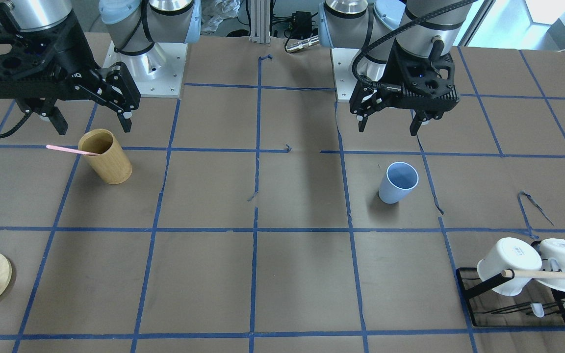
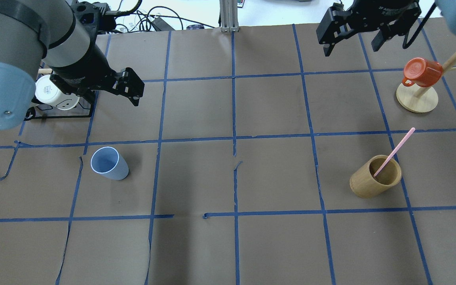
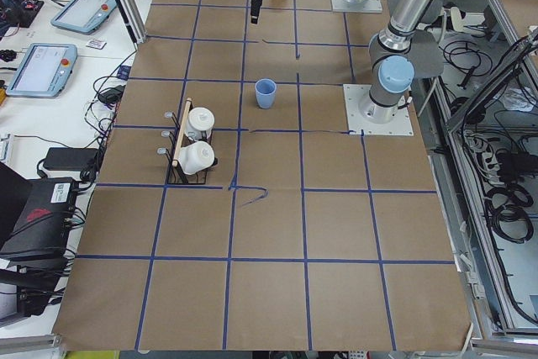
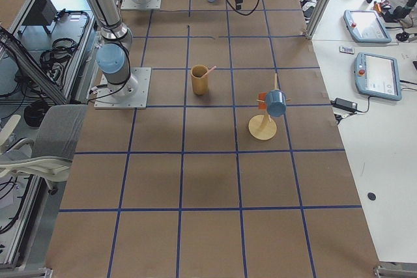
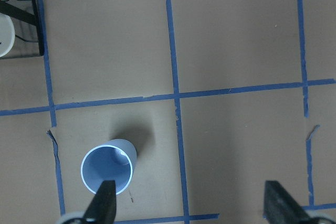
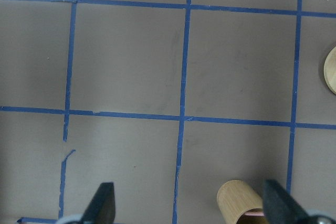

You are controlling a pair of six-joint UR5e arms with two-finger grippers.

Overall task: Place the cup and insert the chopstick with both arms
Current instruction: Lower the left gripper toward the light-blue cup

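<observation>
Light-blue plastic cup (image 1: 398,182): upright, mouth up, empty, on brown paper-covered surface (image 1: 302,284), robot's left half.
Thin pink chopstick (image 1: 69,150): leans in tan bamboo cylinder cup (image 1: 108,159), well apart, on right half.
Left tool (image 1: 388,128): raised near blue cup, fingers spread wide, empty.
Right tool (image 1: 94,128): raised beside bamboo cup, equally wide, empty.
Step, judged: either both placements done, or chopstick awaits transfer to blue cup; cannot tell which.
If transfer: next move calls for right tool to pinch chopstick's free end.
</observation>
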